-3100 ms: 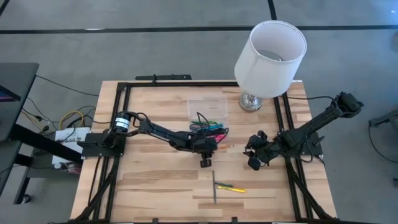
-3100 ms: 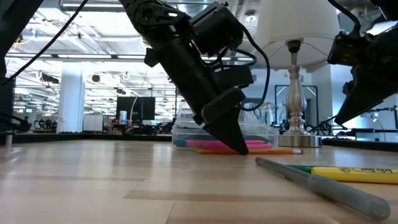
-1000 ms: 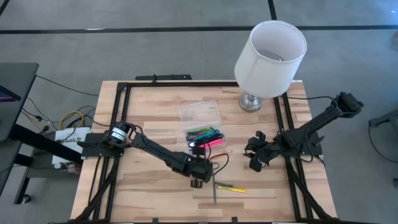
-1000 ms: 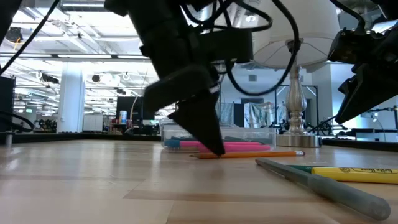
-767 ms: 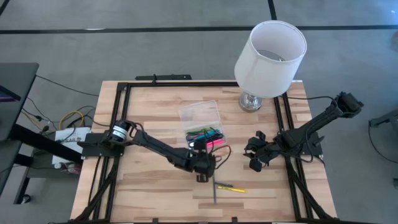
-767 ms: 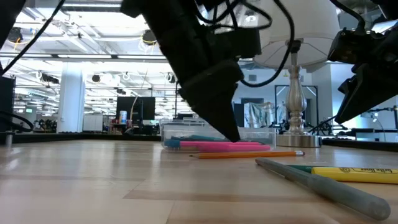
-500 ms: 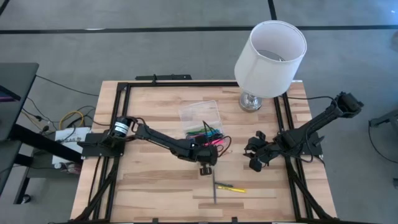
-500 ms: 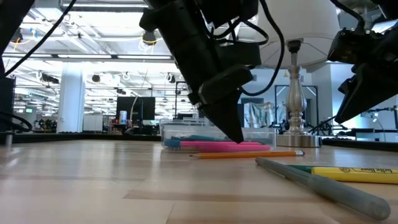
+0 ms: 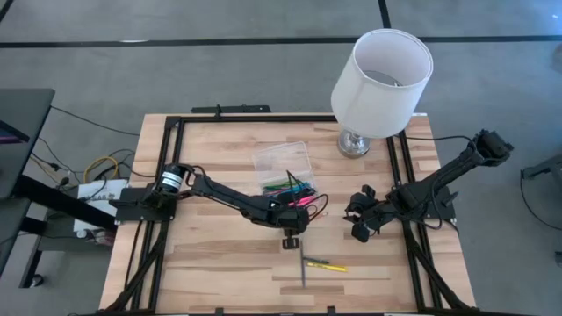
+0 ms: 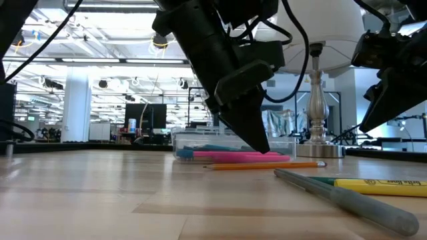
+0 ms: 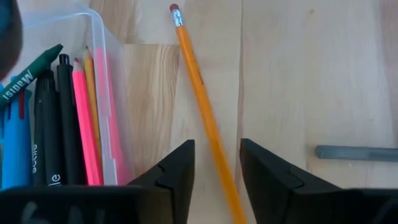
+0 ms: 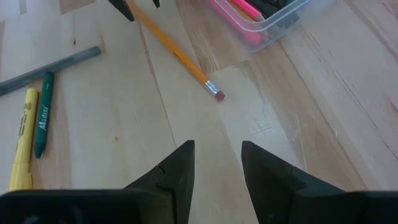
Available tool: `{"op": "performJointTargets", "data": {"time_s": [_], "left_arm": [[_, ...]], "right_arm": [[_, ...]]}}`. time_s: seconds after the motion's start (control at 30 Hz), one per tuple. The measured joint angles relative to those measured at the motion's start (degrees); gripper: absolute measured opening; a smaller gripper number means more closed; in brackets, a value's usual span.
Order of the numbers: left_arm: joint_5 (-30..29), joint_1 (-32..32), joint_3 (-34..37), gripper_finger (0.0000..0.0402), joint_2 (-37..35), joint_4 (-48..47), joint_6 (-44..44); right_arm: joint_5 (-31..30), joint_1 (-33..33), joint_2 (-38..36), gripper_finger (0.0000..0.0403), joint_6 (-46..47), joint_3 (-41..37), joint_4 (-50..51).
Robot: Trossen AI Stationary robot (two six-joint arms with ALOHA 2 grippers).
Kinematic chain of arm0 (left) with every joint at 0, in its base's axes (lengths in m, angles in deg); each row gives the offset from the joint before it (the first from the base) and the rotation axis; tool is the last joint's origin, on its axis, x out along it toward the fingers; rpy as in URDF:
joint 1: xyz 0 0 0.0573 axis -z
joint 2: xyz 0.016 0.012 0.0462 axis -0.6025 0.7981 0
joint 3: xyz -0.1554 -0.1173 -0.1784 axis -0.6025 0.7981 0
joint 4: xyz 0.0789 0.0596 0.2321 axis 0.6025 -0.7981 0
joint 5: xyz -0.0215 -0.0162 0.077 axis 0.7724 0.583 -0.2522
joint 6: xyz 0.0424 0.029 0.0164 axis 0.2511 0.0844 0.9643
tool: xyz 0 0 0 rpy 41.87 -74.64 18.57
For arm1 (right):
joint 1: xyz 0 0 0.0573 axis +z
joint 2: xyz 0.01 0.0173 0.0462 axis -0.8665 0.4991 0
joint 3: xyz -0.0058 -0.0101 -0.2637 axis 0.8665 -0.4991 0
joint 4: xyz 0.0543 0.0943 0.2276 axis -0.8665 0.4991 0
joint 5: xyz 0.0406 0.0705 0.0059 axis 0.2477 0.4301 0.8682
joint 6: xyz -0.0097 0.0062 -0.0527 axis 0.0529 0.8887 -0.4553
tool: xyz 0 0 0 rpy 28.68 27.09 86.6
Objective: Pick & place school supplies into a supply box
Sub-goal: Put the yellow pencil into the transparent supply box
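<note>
Pencil [image 11: 205, 118]: orange with a pink eraser, flat on the table [image 9: 219, 263] just beside the box [image 11: 102, 74]; it runs from top centre of the left wrist picture down between that arm's fingers.
Handling: I'd judge it light, stiff and round, so apt to roll or skid on the wood; best pinched across the shaft near its middle.
Left gripper [image 11: 216, 180]: jaws parted with the pencil lying in the gap, neither finger visibly touching it; nothing is gripped. In the high view it sits centre frame, just below the box.
Box: clear, shallow, upper centre of the table, already holding pink, black, blue and green pens.
Right gripper [image 12: 216, 168]: jaws apart and empty, hanging over bare wood centre right of the high view; the pencil's eraser end lies ahead of it.
Loose pens: a grey pen [image 9: 303, 266], a yellow marker [image 12: 22, 140] and a green one [image 12: 42, 115] lie lower centre in the high view, well apart from the box.
</note>
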Motion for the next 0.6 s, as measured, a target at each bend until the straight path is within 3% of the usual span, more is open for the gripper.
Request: {"op": "performJointTargets", "data": {"time_s": [0.3, 0.6], "left_arm": [[3.8, -0.4, -0.5, 0.0153, 2.5, -1.2, -2.6], [5.2, 0.7, -2.2, 0.0125, 3.5, -3.6, 2.1]], "right_arm": [[0.0, 0.0, 0.0, 0.0124, 0.0, 0.0, -0.1], [0.0, 0.0, 0.0, 0.0124, -0.2, 0.0, -0.5]]}}
